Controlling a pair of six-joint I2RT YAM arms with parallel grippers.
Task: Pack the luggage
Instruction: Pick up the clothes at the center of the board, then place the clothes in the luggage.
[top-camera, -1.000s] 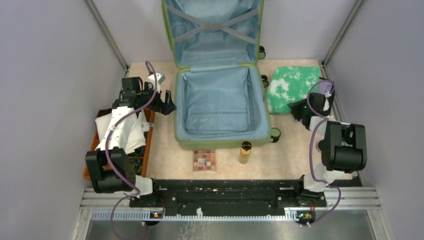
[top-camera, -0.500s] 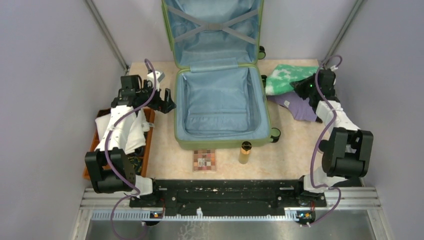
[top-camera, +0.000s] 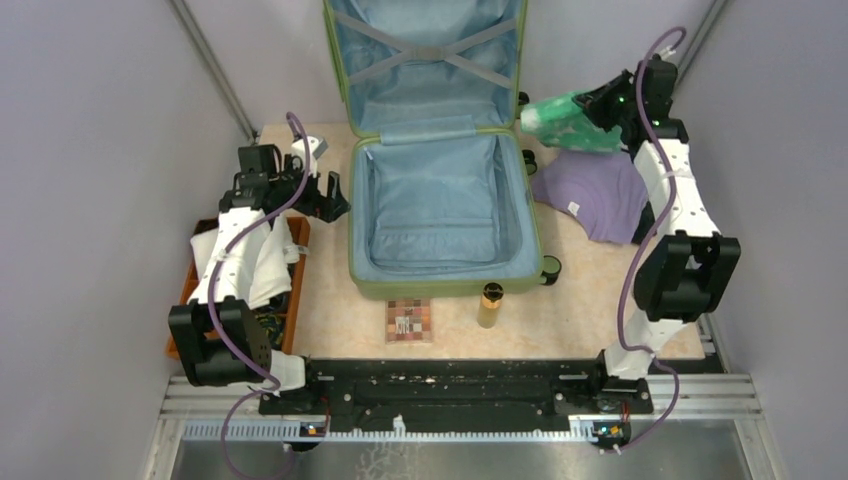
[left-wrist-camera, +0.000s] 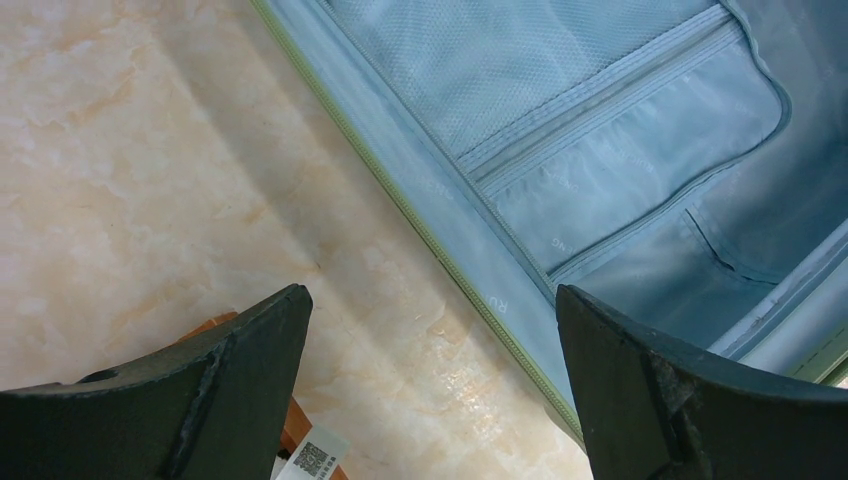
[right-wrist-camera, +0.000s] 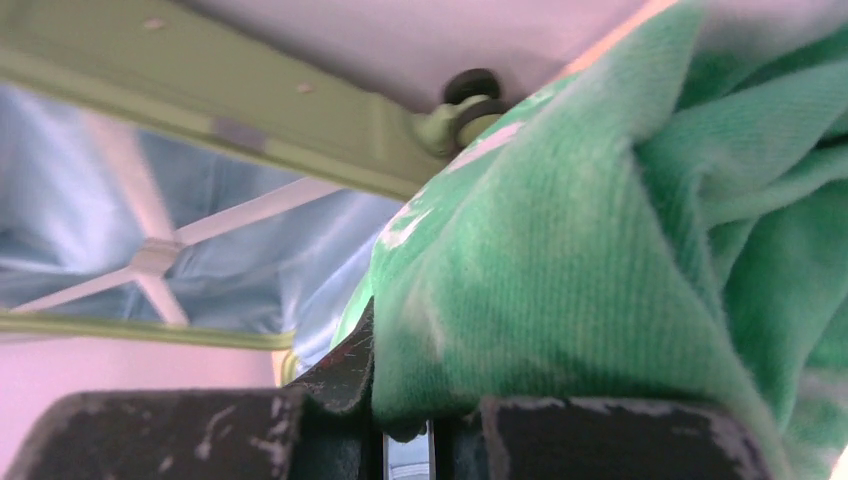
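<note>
At far left a tray (top-camera: 298, 262) of white cloths (top-camera: 245, 265) sits on the bench (top-camera: 330, 310) under the left arm; the left hand (top-camera: 332, 200) hovers just beside the luggage's left wall with its fingers spread as wide as they go and nothing between them; the luggage (top-camera: 440, 215), a light-green hard-shell case, lies open at the middle of the bench, its base flat and its lid propped upright against the back wall; the light-blue lining of the base is bare, and the crossed straps in the lid hang over nothing, so packing appears to be at its very start, with no item inside; black wheels show along its right side; on the bench just in front of it lie a small patterned card (top-camera: 408, 320) and an amber bottle (top-camera: 490, 305), apparently waiting their turn; to the right a purple garment (top-camera: 590, 195) lies spread on the bench; above it the right hand (top-camera: 597, 105), raised near the lid's right edge, is pinched tight on a green-and-white garment (top-camera: 557, 122), which hangs bunched clear of the bench; by the look of it this is the first piece bound for the case, and everything else remains to be packed.
</note>
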